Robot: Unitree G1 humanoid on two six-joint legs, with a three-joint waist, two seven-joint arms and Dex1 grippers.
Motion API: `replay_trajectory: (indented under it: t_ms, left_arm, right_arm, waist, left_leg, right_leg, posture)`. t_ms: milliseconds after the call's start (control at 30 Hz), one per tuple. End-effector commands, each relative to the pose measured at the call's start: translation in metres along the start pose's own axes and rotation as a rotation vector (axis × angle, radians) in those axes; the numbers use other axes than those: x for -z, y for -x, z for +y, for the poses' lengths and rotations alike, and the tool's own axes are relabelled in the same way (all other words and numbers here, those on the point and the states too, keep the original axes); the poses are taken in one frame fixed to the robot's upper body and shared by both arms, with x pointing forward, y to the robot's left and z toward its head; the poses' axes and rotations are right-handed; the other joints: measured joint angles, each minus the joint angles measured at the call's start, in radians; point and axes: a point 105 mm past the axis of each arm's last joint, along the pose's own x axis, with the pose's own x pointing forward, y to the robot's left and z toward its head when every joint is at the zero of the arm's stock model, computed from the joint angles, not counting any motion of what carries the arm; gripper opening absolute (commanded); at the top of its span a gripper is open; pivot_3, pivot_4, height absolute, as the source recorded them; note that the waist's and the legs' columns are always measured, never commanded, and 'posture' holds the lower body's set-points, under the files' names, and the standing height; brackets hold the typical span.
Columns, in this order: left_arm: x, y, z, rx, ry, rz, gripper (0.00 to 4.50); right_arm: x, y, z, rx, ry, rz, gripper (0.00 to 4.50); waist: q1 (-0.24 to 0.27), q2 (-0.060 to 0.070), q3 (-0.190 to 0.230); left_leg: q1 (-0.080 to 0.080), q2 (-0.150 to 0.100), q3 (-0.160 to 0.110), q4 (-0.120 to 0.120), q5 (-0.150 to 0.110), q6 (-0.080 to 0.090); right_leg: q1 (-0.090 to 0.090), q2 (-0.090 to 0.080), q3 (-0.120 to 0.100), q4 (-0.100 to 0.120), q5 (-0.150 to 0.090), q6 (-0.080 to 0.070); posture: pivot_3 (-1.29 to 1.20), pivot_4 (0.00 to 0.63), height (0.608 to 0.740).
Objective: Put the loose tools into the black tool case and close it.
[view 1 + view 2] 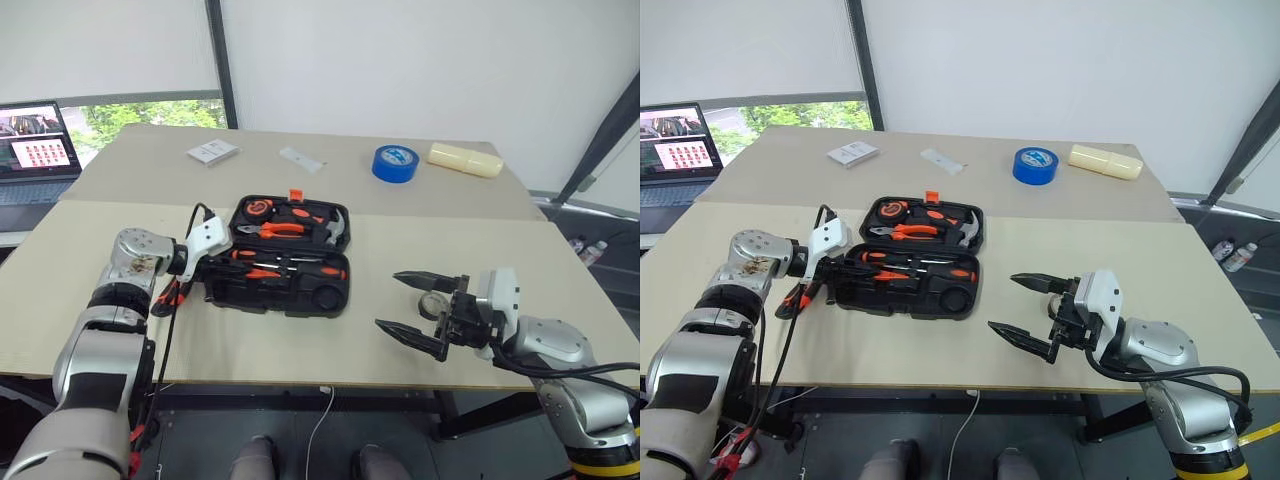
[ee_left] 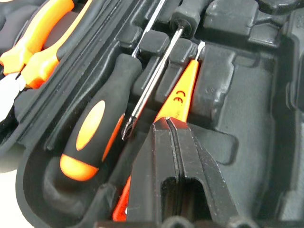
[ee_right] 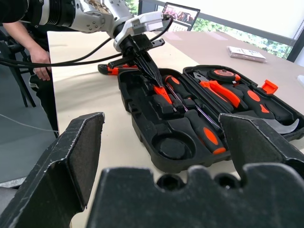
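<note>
The black tool case [image 1: 330,300] lies open at the table's middle. Two black-and-orange screwdrivers [image 2: 92,130] and a small red screwdriver [image 2: 183,95] lie in the recesses of its near half. My left gripper [image 3: 158,84] is shut, and its tip rests over the red screwdriver with nothing between the fingers [image 2: 161,156]. An orange-and-black tool [image 1: 165,297] lies on the table just left of the case. My right gripper [image 1: 387,299] hangs open right of the case, pointing at it. A small round grey thing [image 1: 432,304], perhaps the tape roll, shows between its fingers.
Orange-handled pliers [image 1: 275,229] and a hammer [image 1: 337,229] sit in the case's far half. At the back are a blue tape roll [image 1: 395,162], a cream block [image 1: 465,159], a white box [image 1: 212,151] and a laptop [image 1: 35,150]. A person's hand [image 3: 40,57] shows beyond the table's left side.
</note>
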Motion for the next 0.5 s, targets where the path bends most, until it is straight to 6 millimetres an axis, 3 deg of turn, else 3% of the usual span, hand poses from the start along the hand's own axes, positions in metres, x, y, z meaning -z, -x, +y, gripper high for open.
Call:
replay_trajectory:
  t_ms: [33,167,233,333,500]
  left_arm:
    - [0.005,-0.005,-0.005,0.010,0.011,0.001,0.03]
    - [-0.013,0.007,0.005,-0.063,-0.009,-0.151,0.03]
    - [-0.025,0.023,0.010,-0.117,0.019,-0.289,0.03]
    - [-0.027,0.059,0.011,-0.222,0.030,-0.456,0.70]
    - [0.017,0.119,-0.017,-0.488,0.099,-0.456,2.52]
  right_arm:
    - [-0.008,-0.001,-0.001,-0.002,0.033,-0.019,4.50]
    - [-0.008,0.001,-0.001,0.000,0.033,-0.017,4.50]
    - [-0.008,0.002,0.000,0.003,0.039,-0.017,4.50]
    - [-0.010,0.005,-0.005,0.040,0.096,-0.041,4.50]
    - [-0.010,0.008,-0.001,0.035,0.165,-0.118,4.50]
  waist:
    - [0.000,0.000,0.000]
    - [0.001,0.000,0.000]
    - [0.001,0.000,0.000]
    - [-0.004,0.000,0.000]
    - [-0.030,0.002,0.000]
  left_leg:
    - [0.000,0.000,0.000,0.000,0.000,0.000]
    - [0.000,0.000,0.000,0.000,0.000,0.000]
    - [0.000,0.000,0.000,0.000,0.000,0.000]
    - [0.000,0.001,0.000,0.000,0.000,0.000]
    - [0.002,0.001,0.000,-0.003,-0.001,0.001]
  right_leg:
    - [0.000,0.000,0.000,0.000,0.000,0.000]
    - [0.000,0.000,0.000,0.000,0.000,0.000]
    - [0.000,0.000,0.000,0.000,0.000,0.000]
    - [-0.001,0.000,0.000,0.000,0.000,0.000]
    - [-0.001,0.000,0.001,0.000,0.000,-0.001]
  posture:
    - [0.00,0.150,0.740]
    - [0.00,0.150,0.740]
    - [0.00,0.150,0.740]
    - [0.00,0.150,0.740]
    - [0.00,0.150,0.740]
